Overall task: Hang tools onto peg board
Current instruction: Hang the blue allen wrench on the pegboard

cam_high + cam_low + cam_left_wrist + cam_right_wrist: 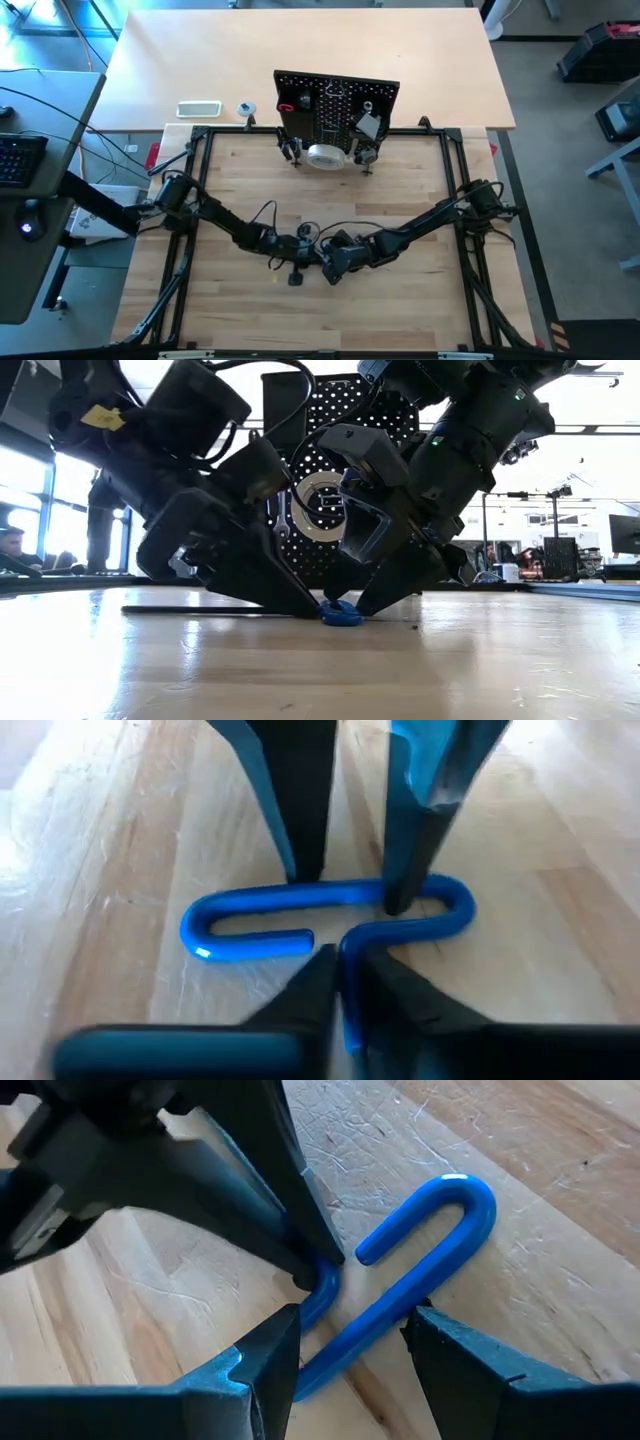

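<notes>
Blue S-shaped hook (420,1270) flat on the wooden surface (400,180), caught between both pincers.

Pick-up step in hand: left pincer (340,970) narrowed on one bend, right pincer (350,1340) wide, astride the straight middle. Next, likely a firm close and level lift. Well ahead of both pincers, peg board (335,100) upright, tape roll (325,155) hanging on it. Crowded fingers in the way.

No legible txt, labels, nos. or signs anywhere — nothing readable
</notes>
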